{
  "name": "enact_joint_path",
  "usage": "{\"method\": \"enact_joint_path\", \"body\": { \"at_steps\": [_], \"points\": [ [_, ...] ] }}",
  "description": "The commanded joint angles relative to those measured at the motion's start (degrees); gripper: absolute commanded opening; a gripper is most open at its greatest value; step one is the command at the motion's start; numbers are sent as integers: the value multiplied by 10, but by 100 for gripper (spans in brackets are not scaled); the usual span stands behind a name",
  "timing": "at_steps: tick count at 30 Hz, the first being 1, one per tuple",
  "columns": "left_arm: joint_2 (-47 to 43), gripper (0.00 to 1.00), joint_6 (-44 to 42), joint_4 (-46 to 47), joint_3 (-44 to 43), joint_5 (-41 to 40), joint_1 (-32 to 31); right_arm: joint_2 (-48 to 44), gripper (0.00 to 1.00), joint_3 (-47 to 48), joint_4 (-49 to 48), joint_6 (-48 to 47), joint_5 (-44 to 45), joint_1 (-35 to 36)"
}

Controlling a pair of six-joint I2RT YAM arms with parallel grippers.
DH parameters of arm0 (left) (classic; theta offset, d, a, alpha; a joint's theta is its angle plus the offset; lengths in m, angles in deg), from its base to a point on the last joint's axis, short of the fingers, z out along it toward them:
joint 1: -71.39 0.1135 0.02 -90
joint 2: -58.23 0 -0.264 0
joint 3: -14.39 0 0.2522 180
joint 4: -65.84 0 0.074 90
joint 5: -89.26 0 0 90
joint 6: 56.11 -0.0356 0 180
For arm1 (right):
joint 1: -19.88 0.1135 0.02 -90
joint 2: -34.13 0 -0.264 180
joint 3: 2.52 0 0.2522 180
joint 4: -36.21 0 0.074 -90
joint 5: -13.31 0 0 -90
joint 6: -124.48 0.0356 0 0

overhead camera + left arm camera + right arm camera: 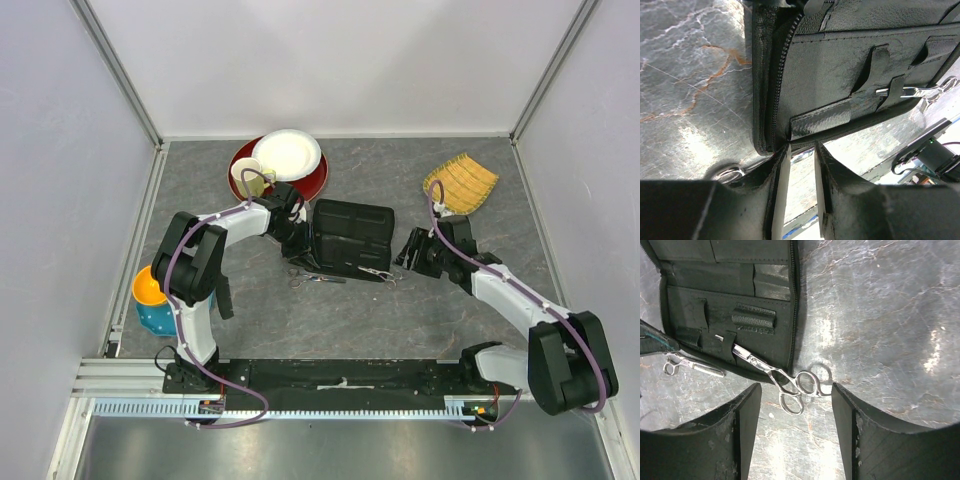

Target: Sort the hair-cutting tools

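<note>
Marbled grey table (400, 325), ring-handled steel scissors (774, 374)

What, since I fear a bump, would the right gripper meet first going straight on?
Most likely the ring handles of the silver metal scissors, lying ahead between the fingers of the open right gripper; the flat black zip case lies beyond.

Found black case (700, 295) lying open on tabletop (880, 315). Observed scissors (785, 382) with blade tucked under a case strap, ring handles outside, between the wide-parted fingers of right claw (796, 395). Noted thinning scissors (692, 366) just beside the case's edge.
</note>
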Motion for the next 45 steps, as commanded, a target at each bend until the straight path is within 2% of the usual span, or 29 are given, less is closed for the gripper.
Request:
{"method": "enact_joint_path", "body": {
  "at_steps": [1,7,14,21,24,35,45],
  "points": [
    [42,35,-37,-6,25,-99,-10,-20,63,32,73,-16,63,3],
    [46,31,-36,-12,29,-104,-11,-16,62,50,124,31,91,25],
    [49,30,-33,-13,31,-103,-11,22,63,85,144,140,118,74],
    [53,30,-32,-15,30,-104,-11,64,45,93,157,229,181,97],
    [53,30,-32,-15,28,-104,-11,61,41,88,161,259,204,104],
    [55,30,-31,-14,25,-105,-11,94,38,71,125,319,233,110],
    [59,30,-31,-14,26,-105,-11,148,36,107,138,325,235,118]
  ]
}}
